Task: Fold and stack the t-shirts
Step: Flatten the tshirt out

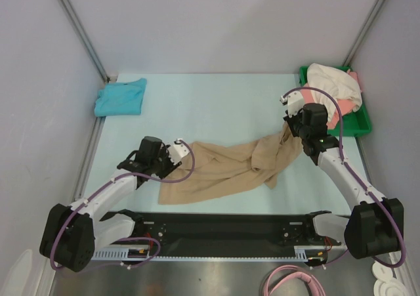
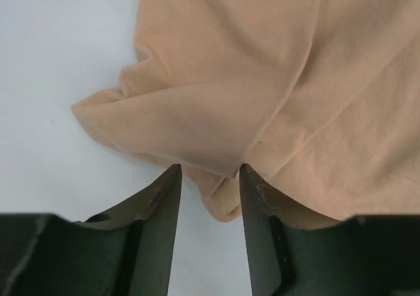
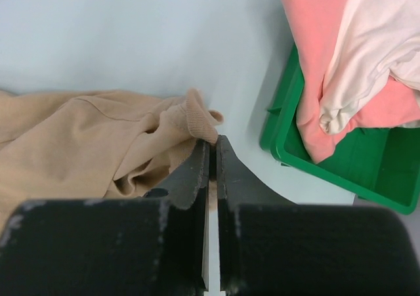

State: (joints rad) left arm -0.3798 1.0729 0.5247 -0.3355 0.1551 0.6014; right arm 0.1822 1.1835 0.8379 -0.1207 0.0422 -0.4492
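The tan t-shirt (image 1: 230, 168) lies crumpled and stretched across the middle of the table. My left gripper (image 1: 180, 153) is at its left end. In the left wrist view this gripper (image 2: 210, 171) is open, with a fold of the tan shirt (image 2: 262, 79) hanging between its fingertips. My right gripper (image 1: 289, 130) is shut on a ribbed edge of the tan shirt (image 3: 79, 145); its jaws (image 3: 211, 142) are pressed together on it. The teal-blue shirt (image 1: 121, 97) lies folded at the far left. The cream-white shirt (image 1: 335, 86) and the coral-pink shirt (image 1: 307, 102) lie in the tray.
A green plastic tray (image 1: 359, 122) stands at the far right, close to my right gripper; it also shows in the right wrist view (image 3: 328, 158) with the pink shirt (image 3: 321, 40) and the cream shirt (image 3: 380, 40). Grey walls close the sides and back.
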